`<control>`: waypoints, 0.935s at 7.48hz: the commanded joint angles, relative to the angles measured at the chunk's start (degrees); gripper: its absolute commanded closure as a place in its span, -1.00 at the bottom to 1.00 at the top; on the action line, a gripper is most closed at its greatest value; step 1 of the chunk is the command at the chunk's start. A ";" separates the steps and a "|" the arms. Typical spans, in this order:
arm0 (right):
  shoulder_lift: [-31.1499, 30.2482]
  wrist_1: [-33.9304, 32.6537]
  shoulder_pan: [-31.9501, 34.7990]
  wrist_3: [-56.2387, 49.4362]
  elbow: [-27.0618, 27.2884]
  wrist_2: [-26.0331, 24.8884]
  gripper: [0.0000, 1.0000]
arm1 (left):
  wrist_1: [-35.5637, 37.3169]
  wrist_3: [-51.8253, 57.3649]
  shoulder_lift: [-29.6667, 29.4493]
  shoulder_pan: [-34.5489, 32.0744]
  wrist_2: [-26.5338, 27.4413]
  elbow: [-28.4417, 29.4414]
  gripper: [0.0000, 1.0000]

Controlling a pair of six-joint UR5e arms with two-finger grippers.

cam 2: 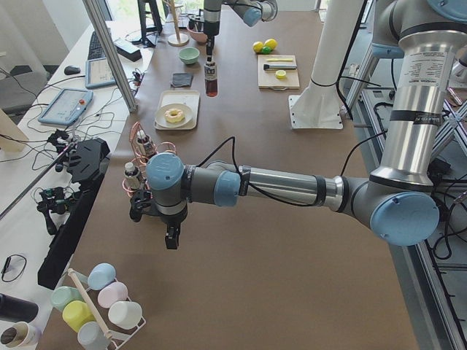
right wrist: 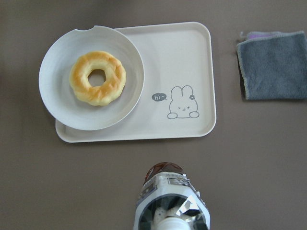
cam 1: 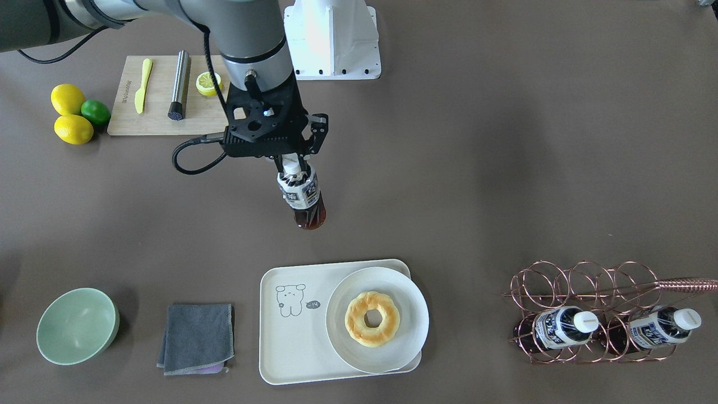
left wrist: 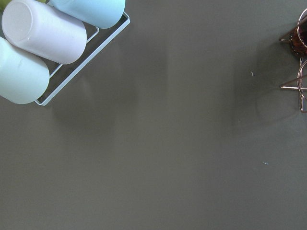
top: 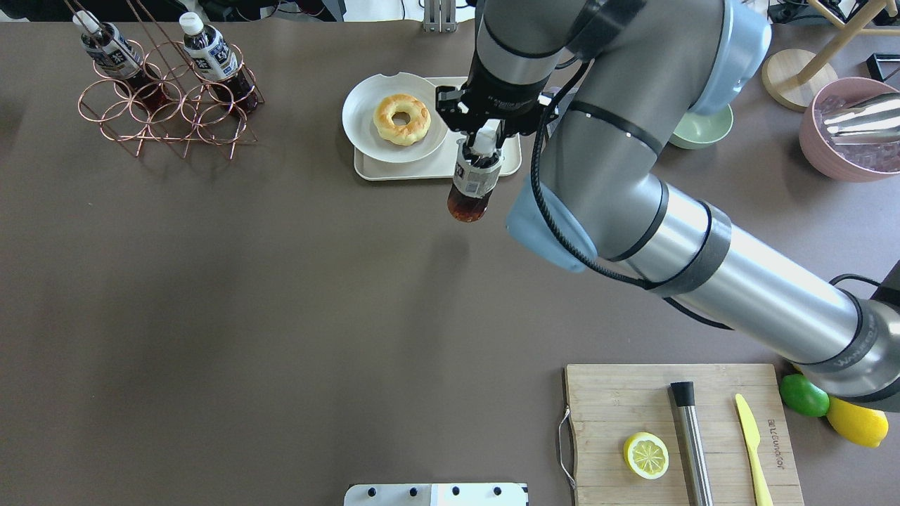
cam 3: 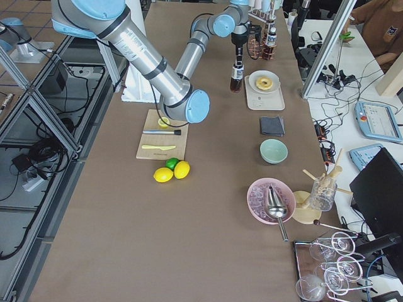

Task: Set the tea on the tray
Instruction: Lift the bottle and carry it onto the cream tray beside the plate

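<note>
1. Front view: the right hand [cam 1: 291, 163] is clamped on the neck of the tea bottle [cam 1: 303, 195] under its white cap, so the bottle hangs cap-up, seemingly clear of the counter [cam 1: 505, 168] and short of the tray [cam 1: 291, 359]
2. Overhead: the plate [top: 358, 121] and its doughnut [top: 401, 119] fill one end of the tray
3. Left-end view: the left hand [cam 2: 172, 237] idles well apart from the tray; I cannot tell whether it is open or closed
4. Right wrist view: only the tray end with the drawn figure is free, likely the landing spot
</note>
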 commanded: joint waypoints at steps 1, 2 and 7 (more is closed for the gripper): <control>5.27 1.30 7.25 -10.07 -14.28 2.50 1.00 | -0.04 -0.19 -0.30 0.09 -0.08 -0.06 -0.95; 5.90 6.27 7.88 -10.27 -19.38 2.41 1.00 | 0.13 -0.27 -0.73 0.09 -0.08 0.03 -0.95; 9.68 13.53 8.16 -10.10 -29.54 2.24 1.00 | 0.13 -0.27 -1.09 0.09 -0.08 0.12 -0.95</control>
